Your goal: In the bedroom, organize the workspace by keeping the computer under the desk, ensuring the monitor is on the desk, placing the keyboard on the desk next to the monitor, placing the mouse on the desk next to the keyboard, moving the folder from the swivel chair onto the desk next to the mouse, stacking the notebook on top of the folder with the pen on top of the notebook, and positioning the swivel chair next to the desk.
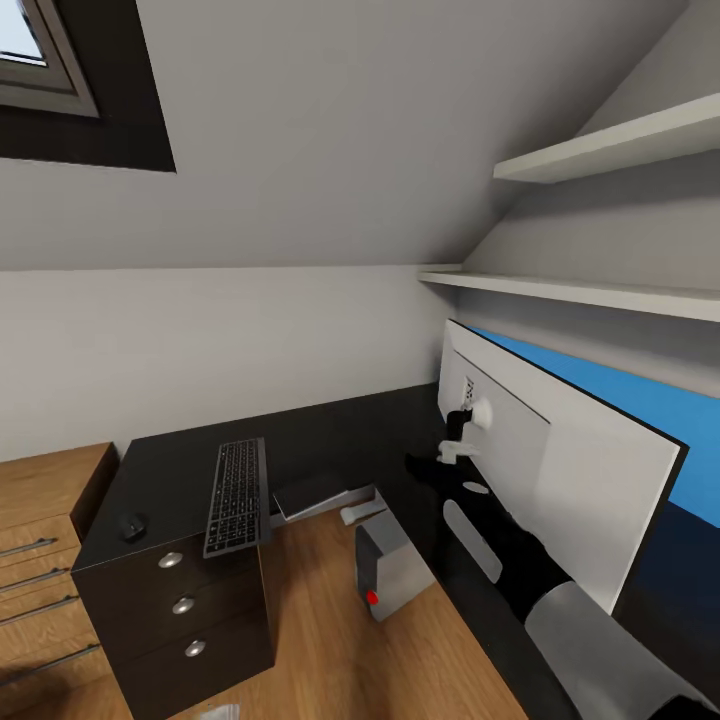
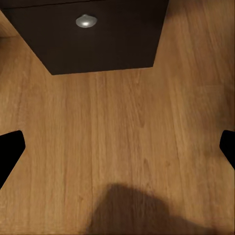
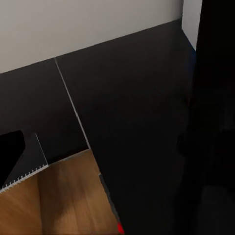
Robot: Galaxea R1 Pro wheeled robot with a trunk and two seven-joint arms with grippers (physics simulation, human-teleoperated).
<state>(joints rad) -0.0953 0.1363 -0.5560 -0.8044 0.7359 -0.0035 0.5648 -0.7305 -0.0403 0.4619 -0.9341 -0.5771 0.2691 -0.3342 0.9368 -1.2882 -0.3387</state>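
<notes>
The monitor (image 1: 575, 470) stands on the right wing of the black desk (image 1: 345, 430), its white-grey back toward me. My right gripper (image 1: 421, 467) hovers over the desk at the monitor's far end, beside its stand (image 1: 458, 432). In the right wrist view one finger (image 3: 10, 156) sits far out, so the right gripper (image 3: 117, 147) reads as open; the other finger is lost against the black monitor (image 3: 213, 98). The keyboard (image 1: 237, 495) and mouse (image 1: 133, 527) lie on the left wing. The computer (image 1: 392, 572) stands on the floor. My left gripper (image 2: 117, 147) hangs open over bare floor.
A black drawer unit (image 1: 185, 610) with three knobs carries the desk's left end and also shows as the drawer unit (image 2: 98, 39). A wood drawer chest (image 1: 40, 560) stands left of it. A flat grey thing (image 1: 310, 495) lies on the desk. White shelves (image 1: 600, 290) overhang the monitor.
</notes>
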